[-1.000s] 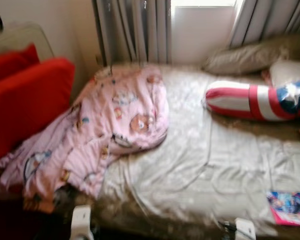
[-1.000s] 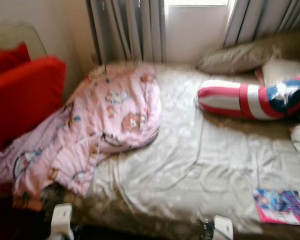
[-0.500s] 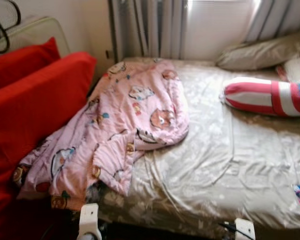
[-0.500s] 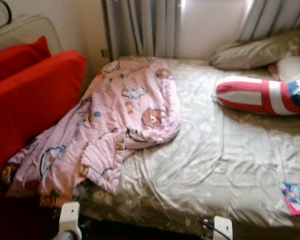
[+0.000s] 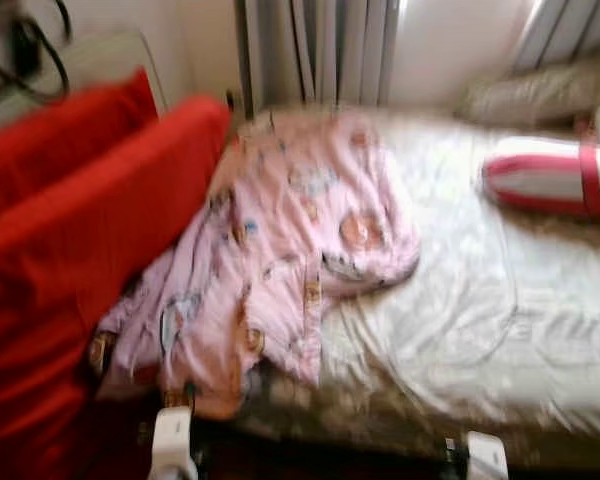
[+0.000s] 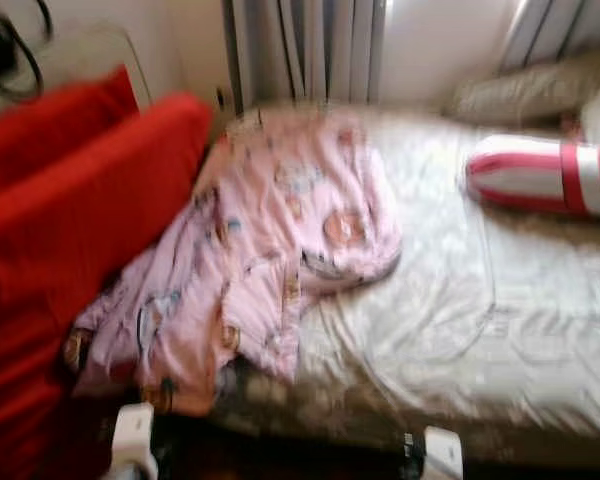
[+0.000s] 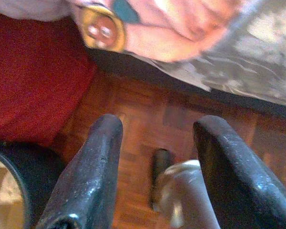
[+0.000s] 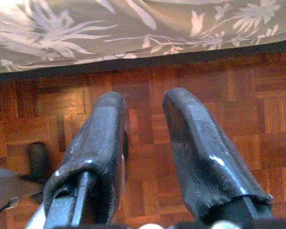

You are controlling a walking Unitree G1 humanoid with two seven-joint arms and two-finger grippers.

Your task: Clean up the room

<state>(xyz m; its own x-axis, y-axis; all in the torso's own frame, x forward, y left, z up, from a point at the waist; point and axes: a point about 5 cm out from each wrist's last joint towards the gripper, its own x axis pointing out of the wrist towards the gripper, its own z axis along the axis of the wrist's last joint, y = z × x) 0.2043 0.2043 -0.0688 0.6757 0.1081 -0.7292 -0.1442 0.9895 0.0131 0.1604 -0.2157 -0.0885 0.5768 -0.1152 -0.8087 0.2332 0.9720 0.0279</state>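
**Both grippers hanging empty at the foot of an untidy bed**

The left gripper [image 7: 155, 162] is hanging low with its two black fingers spread apart and nothing between them; the right gripper [image 8: 145, 148] is pointing down likewise, its fingers parted by a narrower gap and holding nothing.

The wrist views are giving what the head views are not: a reddish-brown parquet floor [image 8: 276, 119] under both arms. The left wrist camera is also catching a hanging corner of the pink blanket [image 7: 181, 28] and the red cushion [image 7: 33, 81] beside it, while the right wrist camera is looking at the floral edge of the bed sheet [image 8: 133, 28] draping toward the floor.

The head views, blurred, are showing the bed [image 5: 500, 330] from above. The pink cartoon-print blanket is lying crumpled over the bed's left part, spilling off its near edge and leaning against the red cushion. A red-and-white striped bolster [image 5: 550, 180] is lying at the far right, with a beige pillow [image 5: 540, 95] behind it near the grey curtains [image 5: 320, 50]. Dark cables [image 5: 30, 50] are hanging at the upper left.
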